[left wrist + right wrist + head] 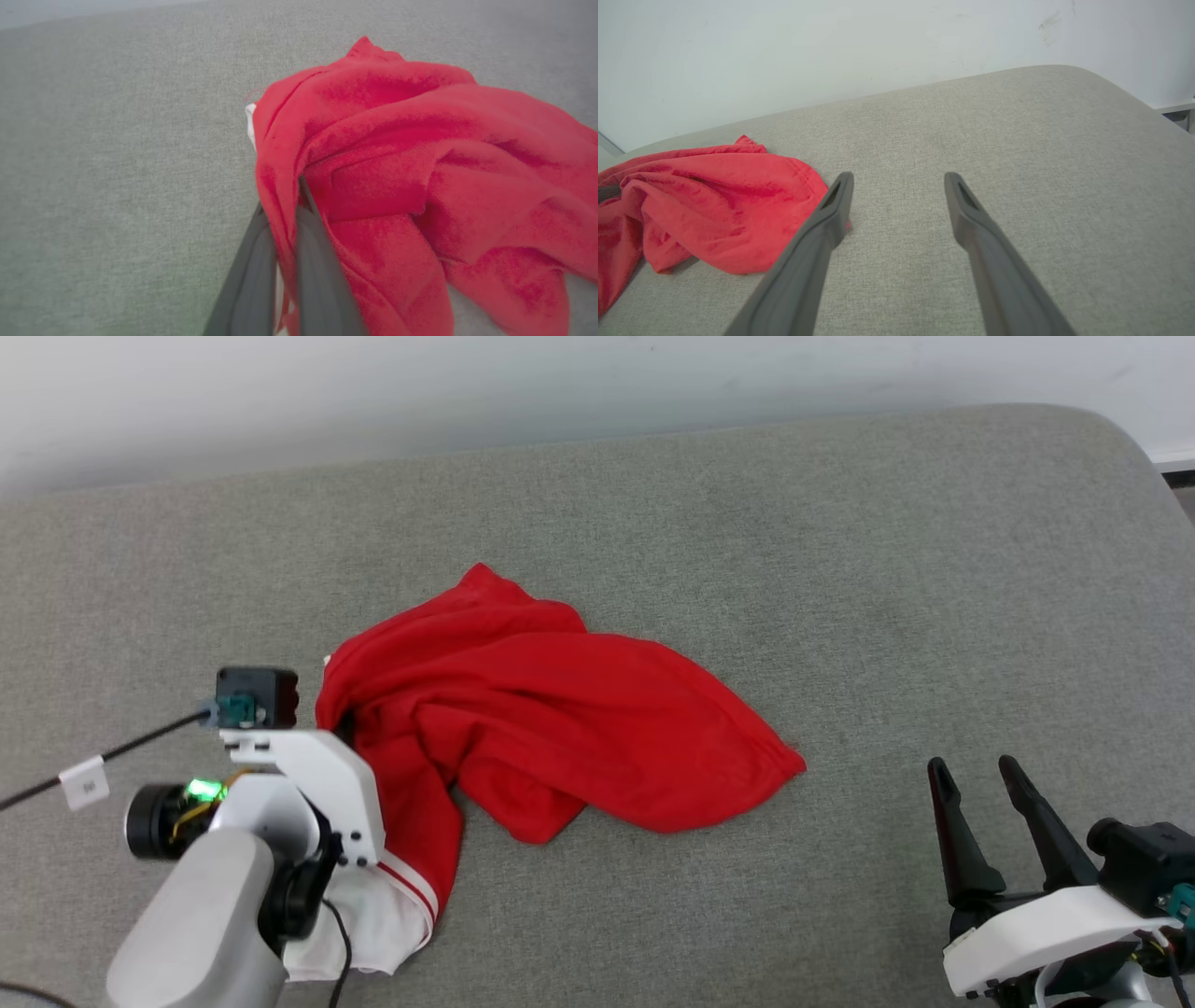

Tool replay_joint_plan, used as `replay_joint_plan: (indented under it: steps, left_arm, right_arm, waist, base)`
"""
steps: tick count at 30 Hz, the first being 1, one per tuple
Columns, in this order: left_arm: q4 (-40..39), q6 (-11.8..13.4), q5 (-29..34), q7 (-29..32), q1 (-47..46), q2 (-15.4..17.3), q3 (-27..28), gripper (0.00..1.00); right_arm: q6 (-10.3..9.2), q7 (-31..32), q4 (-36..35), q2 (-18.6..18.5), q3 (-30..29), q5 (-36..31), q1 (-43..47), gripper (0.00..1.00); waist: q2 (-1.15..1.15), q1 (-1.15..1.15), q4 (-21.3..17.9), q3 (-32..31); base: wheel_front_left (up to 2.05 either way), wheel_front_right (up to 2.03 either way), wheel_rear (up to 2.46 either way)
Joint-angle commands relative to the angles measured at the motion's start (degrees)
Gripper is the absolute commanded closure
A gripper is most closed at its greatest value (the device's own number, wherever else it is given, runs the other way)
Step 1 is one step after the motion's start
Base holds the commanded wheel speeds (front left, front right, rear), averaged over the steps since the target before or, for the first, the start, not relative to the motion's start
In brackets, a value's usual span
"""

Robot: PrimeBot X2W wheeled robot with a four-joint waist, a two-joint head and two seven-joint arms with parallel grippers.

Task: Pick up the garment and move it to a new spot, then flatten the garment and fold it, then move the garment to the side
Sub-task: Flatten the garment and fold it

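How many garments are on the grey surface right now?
1. The red garment lies crumpled left of centre on the grey surface, its near-left fold pinched in the left gripper. Anything under its folds would be hidden.

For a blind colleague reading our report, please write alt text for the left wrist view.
The left gripper is shut on a fold of the crumpled red garment, pinched between its two dark fingers. The garment lies bunched on a grey fabric surface, a sliver of white showing at its edge.
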Motion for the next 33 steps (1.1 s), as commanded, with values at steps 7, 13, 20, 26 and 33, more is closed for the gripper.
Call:
replay_joint_plan:
  steps: [7, 13, 20, 26, 33]
  left_arm:
    - [1.7, -0.3, -0.3, -3.8, 3.9, -1.3, -0.6, 0.0]
    - [-1.6, 0.7, 2.4, -11.5, 6.2, -2.6, -1.7, 0.0]
    - [-7.8, 3.6, 5.8, -17.5, 10.5, -3.7, -3.7, 0.0]
    - [-12.1, 1.6, 7.5, -14.3, 10.3, -3.3, -8.0, 0.0]
    - [-11.4, -5.6, 7.7, -3.3, 3.8, -2.9, -14.6, 0.0]
  right_arm:
    - [-0.02, -1.0, -0.1, 0.1, -0.4, -0.6, -0.6, 0.0]
    - [-0.02, -0.4, -0.2, 0.1, -1.0, -1.3, 0.6, 0.0]
    - [-0.02, 1.0, -1.0, 0.1, -1.5, -1.9, 2.5, 0.0]
    - [-0.02, 2.2, -2.1, 0.1, -1.6, -1.9, 3.6, 0.0]
    - [-0.02, 2.4, -2.9, 0.1, -1.0, -1.9, 2.2, 0.0]
  waist:
    - [0.0, 0.0, 1.1, -0.6]
    - [0.0, 0.0, 2.3, -3.2]
    - [0.0, 0.0, 3.7, -6.9]
    - [0.0, 0.0, 4.4, -7.6]
    - [0.0, 0.0, 3.6, -5.4]
  base:
    - [0.0, 0.0, 0.0]
    - [0.0, 0.0, 0.0]
    - [0.0, 0.0, 0.0]
    - [0.0, 0.0, 0.0]
    - [0.0, 0.0, 0.0]
